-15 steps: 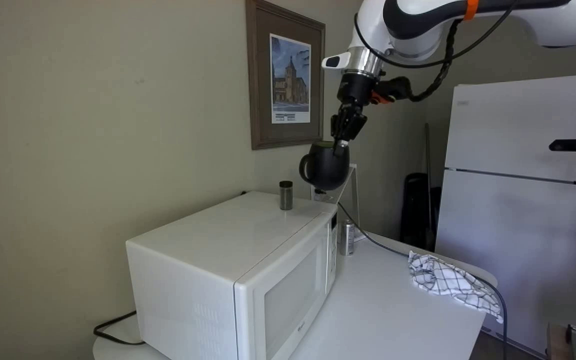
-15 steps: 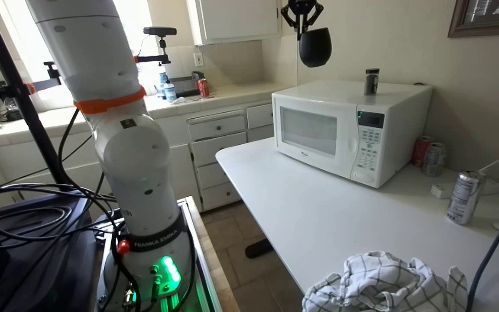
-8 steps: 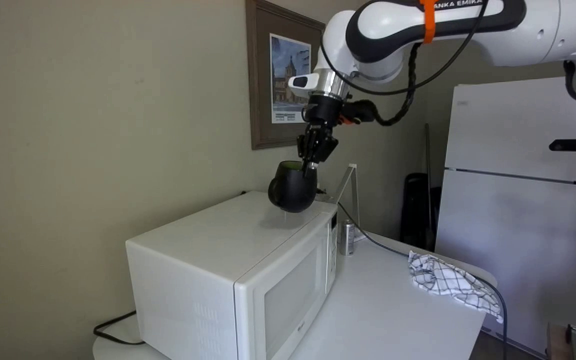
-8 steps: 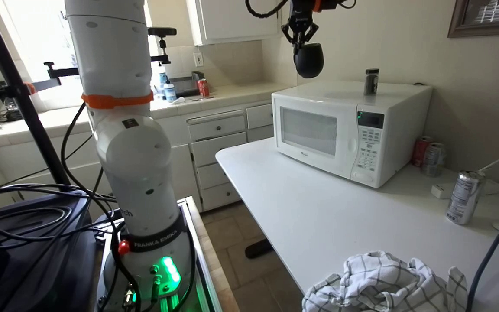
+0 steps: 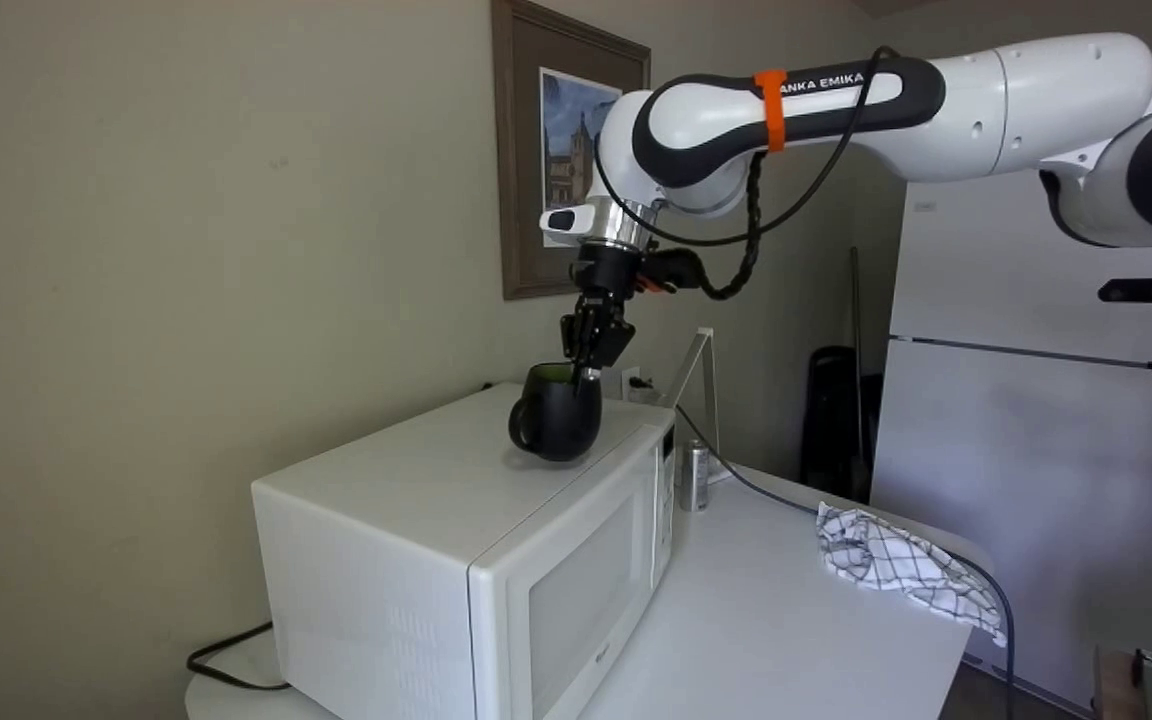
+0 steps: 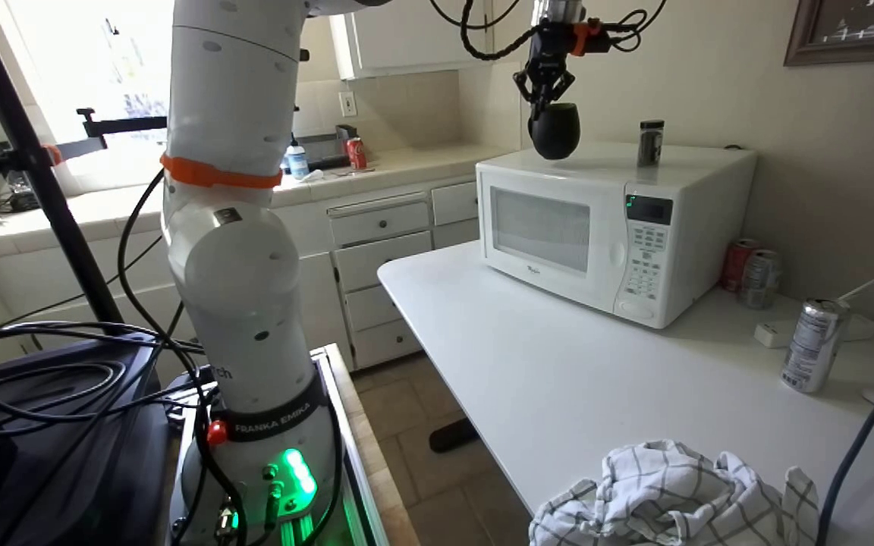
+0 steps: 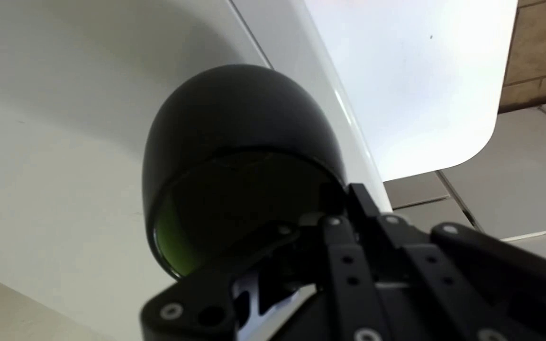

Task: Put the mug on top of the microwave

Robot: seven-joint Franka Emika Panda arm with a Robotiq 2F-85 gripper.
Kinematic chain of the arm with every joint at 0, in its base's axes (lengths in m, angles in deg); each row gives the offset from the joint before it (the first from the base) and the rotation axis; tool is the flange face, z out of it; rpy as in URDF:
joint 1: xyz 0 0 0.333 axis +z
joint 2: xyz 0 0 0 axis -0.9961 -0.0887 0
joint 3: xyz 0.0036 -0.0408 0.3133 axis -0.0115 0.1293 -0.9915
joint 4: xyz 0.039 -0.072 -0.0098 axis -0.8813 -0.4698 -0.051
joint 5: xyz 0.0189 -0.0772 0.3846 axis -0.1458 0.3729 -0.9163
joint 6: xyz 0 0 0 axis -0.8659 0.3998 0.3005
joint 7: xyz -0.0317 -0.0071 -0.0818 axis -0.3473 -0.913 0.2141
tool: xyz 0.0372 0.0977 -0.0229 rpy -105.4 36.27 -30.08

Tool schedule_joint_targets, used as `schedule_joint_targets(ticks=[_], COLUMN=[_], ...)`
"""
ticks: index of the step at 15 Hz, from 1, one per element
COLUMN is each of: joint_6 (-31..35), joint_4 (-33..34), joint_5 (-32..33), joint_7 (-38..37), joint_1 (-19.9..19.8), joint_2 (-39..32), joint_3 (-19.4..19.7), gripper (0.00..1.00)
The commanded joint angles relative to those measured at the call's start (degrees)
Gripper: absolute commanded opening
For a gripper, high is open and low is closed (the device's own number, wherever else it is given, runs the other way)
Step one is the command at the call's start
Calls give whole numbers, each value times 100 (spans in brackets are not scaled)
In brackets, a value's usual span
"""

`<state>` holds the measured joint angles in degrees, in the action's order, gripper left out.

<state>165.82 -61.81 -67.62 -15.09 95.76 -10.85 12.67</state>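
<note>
One mug point(image 5: 556, 415), pinched by the rim, close over the microwave point(image 5: 386, 470)

The gripper point(image 5: 584, 376) grasps the mug at its rim: in the wrist view one finger point(image 7: 363, 201) sits outside the mouth while its partner seems to reach in, a hold that probably suits a rounded body better than a squeeze across it. The handle point(image 5: 520, 428) points away from the fingers, so it should not snag at release. The mug is directly under the gripper, mouth up and, it seems, slightly tilted; whether its base touches the microwave or is just clear, I cannot tell. It is near the front edge, which argues for easing the base down level before letting go.

Farther from the gripper, on the same flat top, an exterior view shows a dark-lidded jar point(image 6: 650, 144), apart from the mug. Lower down, the table point(image 6: 528, 356) carries the microwave, with a silver can point(image 6: 815, 345) and a checked cloth point(image 6: 672, 493) well away from the gripper, neither likely to hinder. Farthest off stands a refrigerator point(image 5: 996, 470).
</note>
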Motion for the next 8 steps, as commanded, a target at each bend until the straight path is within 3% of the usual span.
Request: schedule_joint_targets(ticks=[1,8], joint_6=[-42,-102], joint_4=[495,984], joint_5=[130,131], joint_7=[105,304], joint_1=[-85,-34], joint_2=[-259,-658], joint_3=[-107,32], gripper=[2,2])
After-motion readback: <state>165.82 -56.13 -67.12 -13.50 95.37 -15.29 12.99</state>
